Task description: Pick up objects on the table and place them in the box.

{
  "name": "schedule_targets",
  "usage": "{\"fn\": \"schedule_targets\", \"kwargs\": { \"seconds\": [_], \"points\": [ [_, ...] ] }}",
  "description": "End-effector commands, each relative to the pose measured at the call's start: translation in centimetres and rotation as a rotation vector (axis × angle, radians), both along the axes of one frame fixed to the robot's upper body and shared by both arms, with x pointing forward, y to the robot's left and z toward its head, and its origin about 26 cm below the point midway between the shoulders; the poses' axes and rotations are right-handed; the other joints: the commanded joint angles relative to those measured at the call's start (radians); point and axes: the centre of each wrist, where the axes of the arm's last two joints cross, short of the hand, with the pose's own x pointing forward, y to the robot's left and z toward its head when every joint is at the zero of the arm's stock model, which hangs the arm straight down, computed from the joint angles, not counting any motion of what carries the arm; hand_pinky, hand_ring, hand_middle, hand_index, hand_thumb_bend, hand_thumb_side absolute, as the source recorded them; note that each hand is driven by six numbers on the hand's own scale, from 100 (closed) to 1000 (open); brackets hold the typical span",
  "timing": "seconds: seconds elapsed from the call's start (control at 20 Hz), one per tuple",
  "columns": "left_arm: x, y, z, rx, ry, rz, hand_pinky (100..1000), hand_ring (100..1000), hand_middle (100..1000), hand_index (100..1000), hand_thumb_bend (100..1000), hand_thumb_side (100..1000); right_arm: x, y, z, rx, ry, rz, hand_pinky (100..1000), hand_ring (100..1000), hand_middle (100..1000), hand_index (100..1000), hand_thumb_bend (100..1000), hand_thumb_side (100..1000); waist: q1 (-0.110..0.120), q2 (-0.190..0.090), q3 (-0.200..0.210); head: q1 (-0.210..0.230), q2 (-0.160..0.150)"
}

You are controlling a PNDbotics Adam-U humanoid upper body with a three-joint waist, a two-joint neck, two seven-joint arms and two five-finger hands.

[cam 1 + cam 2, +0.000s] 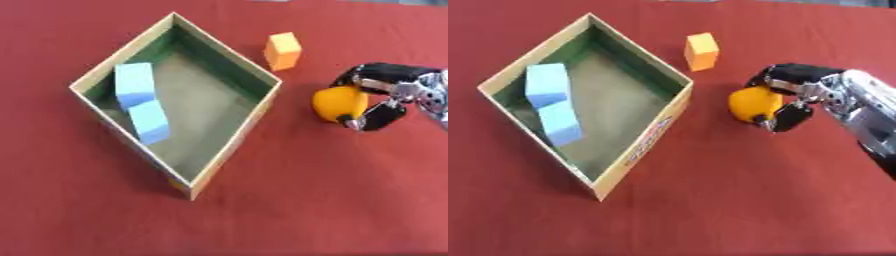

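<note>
Your right hand (791, 100) is curled around the orange ball (754, 103), which sits just right of the box (677, 102) on the red surface (737, 200). You appear to be at the grasp, with the lift still to come. Two blue blocks (551, 102) already lie inside. Next, raise the ball above the near wall and carry it left over the opening. The orange block (701, 50) waits beyond.
</note>
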Motion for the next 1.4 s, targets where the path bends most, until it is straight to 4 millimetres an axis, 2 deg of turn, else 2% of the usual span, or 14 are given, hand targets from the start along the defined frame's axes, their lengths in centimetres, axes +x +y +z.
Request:
{"fn": "schedule_targets", "kwargs": {
  "seconds": [0.05,0.4,0.6,0.65,0.7,0.8,0.9,1.1,1.4],
  "points": [
    [-0.2,-0.1,0.5,0.012,-0.015,-0.011,919,785,708,848,166,791,-0.3,0.0,1.6,0.018,-0.056,0.004,817,802,624,793,100,211,0.016,-0.001,-0.001,0.001,-0.007],
    [-0.2,-0.1,0.5,0.010,-0.010,-0.015,920,785,708,848,167,791,-0.9,0.7,3.2,0.020,-0.144,0.029,785,757,570,741,100,189,0.013,-0.003,-0.001,0.005,-0.007],
    [-0.2,-0.1,0.5,0.010,-0.010,-0.016,920,786,709,848,167,790,-2.2,2.0,5.9,0.030,-0.320,0.098,782,749,560,736,100,153,0.011,-0.007,-0.004,0.008,-0.006],
    [-0.2,-0.1,0.5,0.010,-0.010,-0.015,919,786,709,848,169,791,-2.8,2.6,6.8,0.030,-0.374,0.132,782,748,559,736,100,279,0.011,-0.008,-0.004,0.008,-0.005],
    [-0.2,-0.1,0.5,0.010,-0.010,-0.015,919,786,709,848,167,789,-3.4,3.3,7.8,0.033,-0.426,0.169,782,747,557,736,100,128,0.011,-0.009,-0.005,0.007,-0.004],
    [-0.2,-0.1,0.5,0.010,-0.008,-0.016,919,786,709,848,168,789,-4.8,4.9,9.8,0.043,-0.517,0.249,783,743,552,734,100,100,0.010,-0.012,-0.005,0.006,-0.002],
    [-0.2,-0.1,0.5,0.011,-0.007,-0.017,919,786,710,849,168,788,-5.7,6.3,11.5,0.063,-0.588,0.334,785,739,549,733,100,100,0.010,-0.015,-0.005,0.004,0.000],
    [-0.2,-0.1,0.5,0.010,-0.005,-0.021,919,786,710,849,169,788,-6.0,9.2,13.6,0.107,-0.642,0.509,789,734,545,731,100,100,0.009,-0.021,-0.002,0.001,0.002],
    [-0.2,-0.2,0.4,0.006,0.001,-0.029,919,787,710,849,170,787,-6.2,14.4,14.3,0.130,-0.579,0.696,793,736,546,732,100,100,0.006,-0.027,0.004,-0.005,0.001]
  ]
}}
